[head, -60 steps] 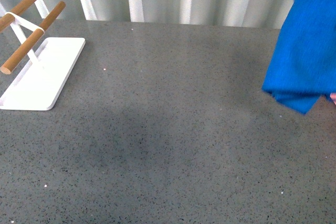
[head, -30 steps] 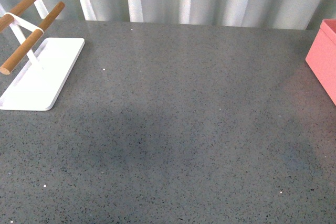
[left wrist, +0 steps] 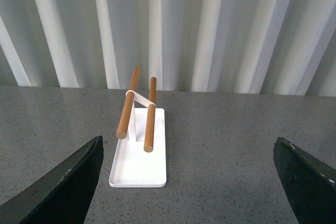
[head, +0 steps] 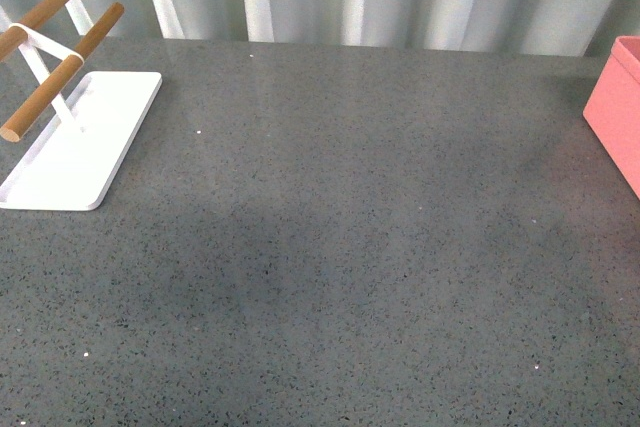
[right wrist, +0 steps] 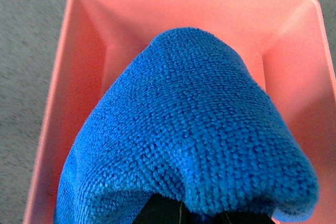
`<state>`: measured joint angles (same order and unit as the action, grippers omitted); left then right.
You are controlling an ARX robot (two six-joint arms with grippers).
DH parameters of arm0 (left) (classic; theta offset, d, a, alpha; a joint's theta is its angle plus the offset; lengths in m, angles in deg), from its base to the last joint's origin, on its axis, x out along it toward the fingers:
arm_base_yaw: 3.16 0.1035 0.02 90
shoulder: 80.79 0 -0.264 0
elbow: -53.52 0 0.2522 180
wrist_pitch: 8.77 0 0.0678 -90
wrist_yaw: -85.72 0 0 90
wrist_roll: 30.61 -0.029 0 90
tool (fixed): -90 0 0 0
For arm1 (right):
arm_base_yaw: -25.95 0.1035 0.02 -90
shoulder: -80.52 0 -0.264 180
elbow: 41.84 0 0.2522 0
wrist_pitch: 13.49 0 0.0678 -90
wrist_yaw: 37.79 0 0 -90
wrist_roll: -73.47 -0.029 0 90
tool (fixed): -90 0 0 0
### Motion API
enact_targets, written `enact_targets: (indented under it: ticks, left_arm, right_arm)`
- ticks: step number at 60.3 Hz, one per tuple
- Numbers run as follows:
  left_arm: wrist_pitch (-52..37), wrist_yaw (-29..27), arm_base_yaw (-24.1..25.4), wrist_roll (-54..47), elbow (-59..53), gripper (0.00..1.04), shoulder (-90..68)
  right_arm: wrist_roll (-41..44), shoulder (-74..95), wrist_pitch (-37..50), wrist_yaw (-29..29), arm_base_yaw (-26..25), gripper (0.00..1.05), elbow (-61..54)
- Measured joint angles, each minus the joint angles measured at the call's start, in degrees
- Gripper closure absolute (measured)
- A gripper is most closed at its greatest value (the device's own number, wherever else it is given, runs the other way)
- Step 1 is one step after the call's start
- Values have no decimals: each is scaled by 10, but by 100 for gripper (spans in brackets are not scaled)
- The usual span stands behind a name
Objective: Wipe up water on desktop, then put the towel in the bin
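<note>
Towel (right wrist: 189, 129) is bunched up and hanging right over the open bin (right wrist: 58, 87) in my right wrist view, so I reckon I'm at the drop. Right hand's fingers are buried under the cloth; it seems to be pinching the towel, though I can't see the tips. Left hand (left wrist: 186, 182) is spread wide, idle, facing the white rack (left wrist: 139, 150). Tabletop (head: 330, 247) looks dry from the front. My plan: lower a touch, stay centred between the walls, then let go so nothing drapes over the rim.
</note>
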<state>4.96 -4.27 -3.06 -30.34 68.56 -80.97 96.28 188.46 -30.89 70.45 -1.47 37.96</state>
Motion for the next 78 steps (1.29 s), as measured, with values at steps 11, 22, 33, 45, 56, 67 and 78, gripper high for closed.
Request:
enact_targets:
  ticks: [11, 22, 33, 45, 56, 67, 78]
  left_arm:
    - [0, 0, 0, 0, 0, 7, 0]
    - [0, 0, 0, 0, 0, 7, 0]
    - [0, 0, 0, 0, 0, 7, 0]
    - [0, 0, 0, 0, 0, 7, 0]
    - [0, 0, 0, 0, 0, 7, 0]
    - [0, 0, 0, 0, 0, 7, 0]
    - [0, 0, 0, 0, 0, 7, 0]
  right_arm:
    - [41, 37, -25, -24, -18, 102, 15]
    - [78, 46, -44, -24, -24, 80, 19]
    - [86, 46, -51, -18, -24, 51, 28]
    - [89, 46, -63, -16, -24, 21, 35]
    - [89, 46, -64, -8, -25, 8, 35]
    - [42, -5, 8, 17, -21, 7, 24]
    - [3, -138, 84, 63, 2, 7, -20]
